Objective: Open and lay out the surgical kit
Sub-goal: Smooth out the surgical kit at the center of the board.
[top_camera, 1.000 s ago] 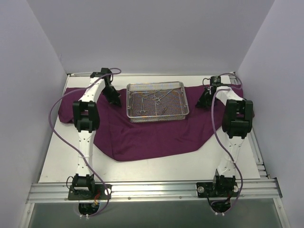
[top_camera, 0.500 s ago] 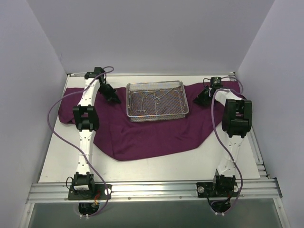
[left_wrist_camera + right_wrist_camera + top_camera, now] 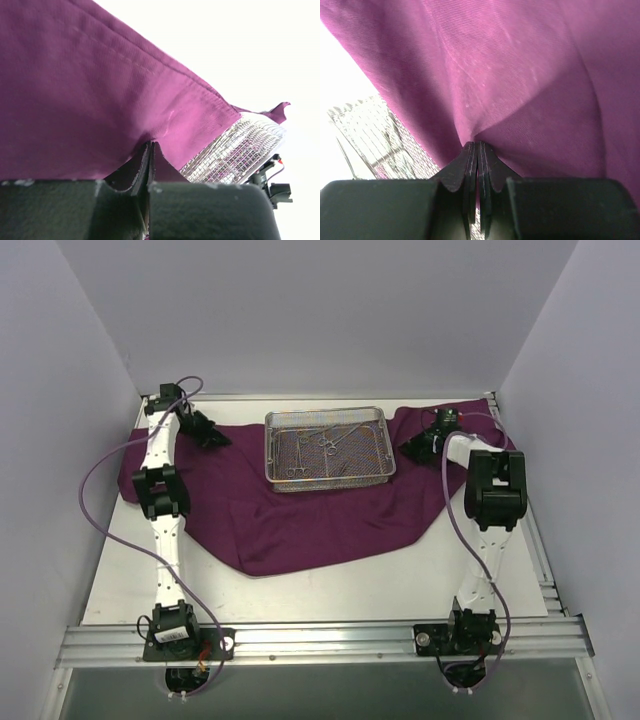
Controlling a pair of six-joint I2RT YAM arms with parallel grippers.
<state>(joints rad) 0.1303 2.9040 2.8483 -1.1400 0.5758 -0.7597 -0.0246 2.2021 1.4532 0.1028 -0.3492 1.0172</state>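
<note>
The left hand and right hand each pinched the cloth wrap, mostly spread; forceps lay unplaced in the tray between them.

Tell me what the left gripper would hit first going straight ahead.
The purple cloth: the left gripper is already shut on a fold of it. The mesh tray sits off to the side, probably out of line.
</note>
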